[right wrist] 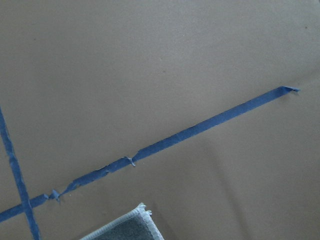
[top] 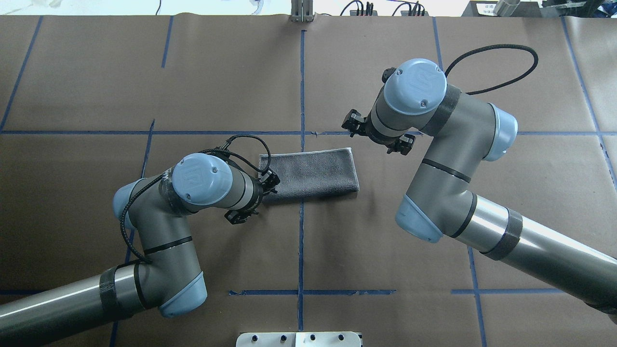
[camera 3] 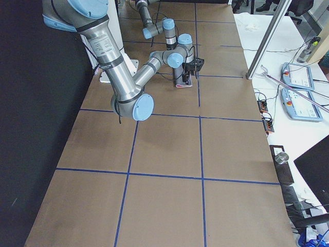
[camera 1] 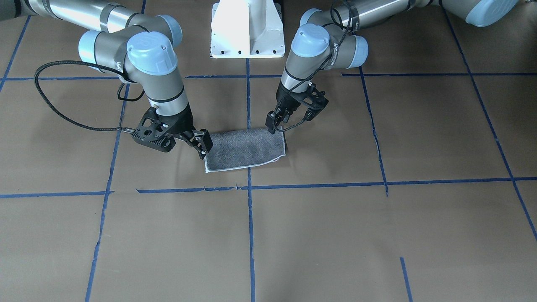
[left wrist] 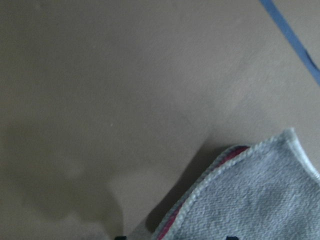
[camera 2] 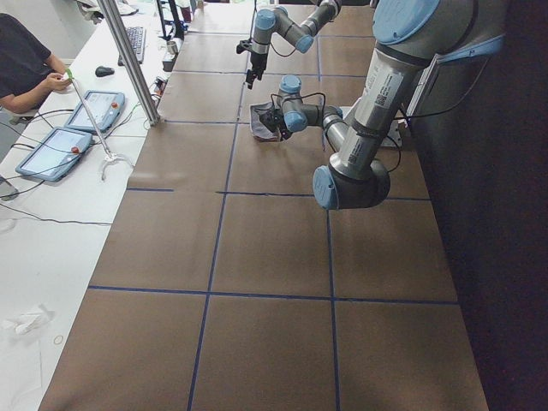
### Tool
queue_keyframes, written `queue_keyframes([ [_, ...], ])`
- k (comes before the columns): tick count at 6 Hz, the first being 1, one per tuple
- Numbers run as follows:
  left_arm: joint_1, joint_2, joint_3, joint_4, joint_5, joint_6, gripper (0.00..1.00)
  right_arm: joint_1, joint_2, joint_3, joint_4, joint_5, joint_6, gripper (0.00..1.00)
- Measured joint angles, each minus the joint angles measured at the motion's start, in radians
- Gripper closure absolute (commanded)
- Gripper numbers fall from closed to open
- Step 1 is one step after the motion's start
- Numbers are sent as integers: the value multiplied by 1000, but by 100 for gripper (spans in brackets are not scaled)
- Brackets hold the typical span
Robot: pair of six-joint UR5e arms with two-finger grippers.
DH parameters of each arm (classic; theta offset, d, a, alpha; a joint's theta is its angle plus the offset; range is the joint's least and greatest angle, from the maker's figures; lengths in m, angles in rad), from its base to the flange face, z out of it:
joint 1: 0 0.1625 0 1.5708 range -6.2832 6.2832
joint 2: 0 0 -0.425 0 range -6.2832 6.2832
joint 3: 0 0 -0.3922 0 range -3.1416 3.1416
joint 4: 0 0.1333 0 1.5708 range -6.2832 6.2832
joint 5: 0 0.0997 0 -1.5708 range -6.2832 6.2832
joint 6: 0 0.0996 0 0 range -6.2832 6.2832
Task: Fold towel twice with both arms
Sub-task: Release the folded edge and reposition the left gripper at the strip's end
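Note:
The towel (camera 1: 245, 149) lies folded in half as a grey strip with a whitish border at the table's middle, also in the overhead view (top: 308, 173). A pink inner face shows at its corner in the left wrist view (left wrist: 250, 200). My left gripper (camera 1: 272, 126) hovers just over the towel's near-left corner, jaws apart and empty, also in the overhead view (top: 269, 185). My right gripper (camera 1: 204, 147) is at the towel's far-right end, jaws apart and empty. In the overhead view its fingers are plainly visible. The right wrist view shows only a towel corner (right wrist: 130, 227).
The table is covered in brown paper with a grid of blue tape lines (camera 1: 251, 184). The white pedestal base (camera 1: 247, 29) stands behind the towel. An operator (camera 2: 26, 60) sits with tablets beyond the table's far edge.

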Motion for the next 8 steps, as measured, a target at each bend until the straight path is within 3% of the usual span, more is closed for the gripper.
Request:
queue_keyframes([
  [2,1,-1,1,2,2,4,35,0,-2,1,0,-2,0,0],
  [5,-2,0,1,2,3,14,54,-3,-2,1,0,-8,1,0],
  [7,-5,0,1,1,4,14,93,-7,-2,3,0,-10,1,0],
  [8,-7,0,1,1,4,14,99,-8,-2,3,-1,-11,2,0],
])
